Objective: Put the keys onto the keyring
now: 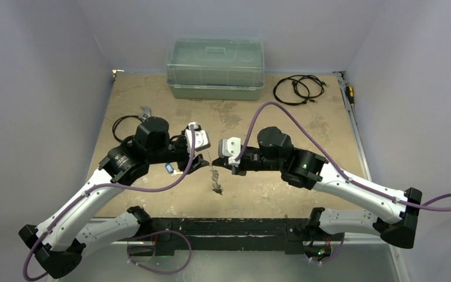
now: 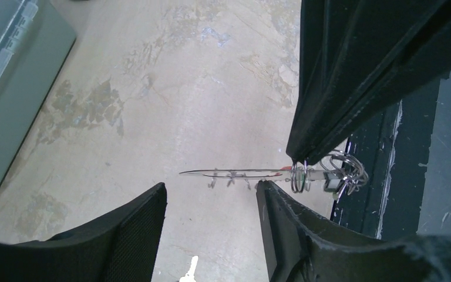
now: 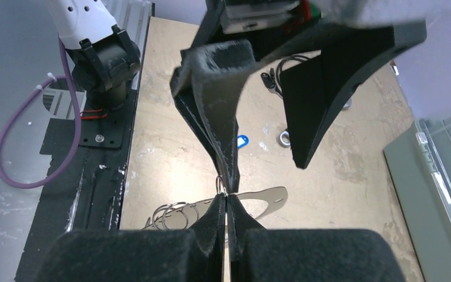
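My right gripper (image 3: 226, 202) is shut on the keyring (image 3: 270, 197), a thin flat silvery loop held out above the table. Small split rings (image 3: 173, 214) hang on its near end. In the left wrist view the keyring (image 2: 235, 172) shows edge-on, just beyond the tips of my left gripper (image 2: 211, 188), which is open with nothing between its fingers. One left fingertip (image 3: 228, 170) meets the loop right at the right gripper's tips. From above, the keyring (image 1: 214, 170) hangs between both grippers with a cluster of split rings at its lower end. A blue-tagged key (image 3: 242, 141) lies on the table.
A lidded green box (image 1: 215, 69) stands at the back. A black cable coil (image 1: 298, 89) and a screwdriver (image 1: 349, 94) lie at the back right. Another black cable (image 1: 123, 123) sits behind the left arm. The black base rail (image 1: 229, 226) runs along the near edge.
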Controlling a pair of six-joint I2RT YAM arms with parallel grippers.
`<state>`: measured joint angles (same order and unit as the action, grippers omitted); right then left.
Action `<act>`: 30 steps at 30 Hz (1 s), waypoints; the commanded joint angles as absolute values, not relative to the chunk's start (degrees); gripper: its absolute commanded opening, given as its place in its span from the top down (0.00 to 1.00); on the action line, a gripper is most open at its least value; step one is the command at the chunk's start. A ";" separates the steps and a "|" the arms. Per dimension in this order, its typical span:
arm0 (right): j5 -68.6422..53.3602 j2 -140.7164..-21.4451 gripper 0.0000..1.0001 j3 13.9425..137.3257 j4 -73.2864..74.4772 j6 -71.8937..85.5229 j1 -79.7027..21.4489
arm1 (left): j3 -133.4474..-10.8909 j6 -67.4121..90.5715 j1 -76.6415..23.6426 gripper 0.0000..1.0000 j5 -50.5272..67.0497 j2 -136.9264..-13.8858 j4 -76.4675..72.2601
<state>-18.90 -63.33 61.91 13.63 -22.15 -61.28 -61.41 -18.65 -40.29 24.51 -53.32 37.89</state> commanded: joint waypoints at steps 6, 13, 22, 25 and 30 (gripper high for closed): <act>-17.72 -62.49 1.00 64.18 11.35 -22.33 -61.44 | -59.43 -22.87 -41.77 0.39 23.85 -47.69 36.89; -16.66 -63.89 1.00 64.86 11.51 -22.32 -61.44 | -58.45 -23.28 -43.29 0.45 29.20 -50.34 34.00; -14.33 -65.09 1.00 64.69 11.53 -22.27 -61.44 | -58.80 -23.65 -44.22 0.63 28.40 -51.75 33.44; -13.53 -65.42 1.00 64.69 11.60 -22.32 -61.44 | -58.97 -23.69 -44.30 0.68 27.71 -51.90 33.36; -13.08 -65.91 1.00 64.77 11.68 -22.26 -61.44 | -59.15 -23.81 -44.46 0.78 26.73 -52.37 33.75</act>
